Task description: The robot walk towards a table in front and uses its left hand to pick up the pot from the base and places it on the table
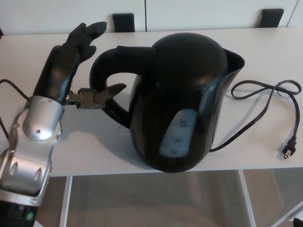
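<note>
A black electric kettle, the pot point(184, 99), stands upright near the front edge of the white table point(265, 61); its handle point(106, 82) points to my left and its spout to the right. Its base is hidden beneath it. My left hand point(78, 61) is just left of the handle, open. Its two fingers point(90, 33) reach up beside the top of the handle and the thumb point(106, 92) pokes into the handle loop. No grip is closed on the handle.
A black power cord point(265, 94) loops across the table to the right of the pot and ends in a plug point(289, 149) near the front edge. Another thin cable point(12, 87) lies at the far left. Two small black fittings sit at the table's back edge.
</note>
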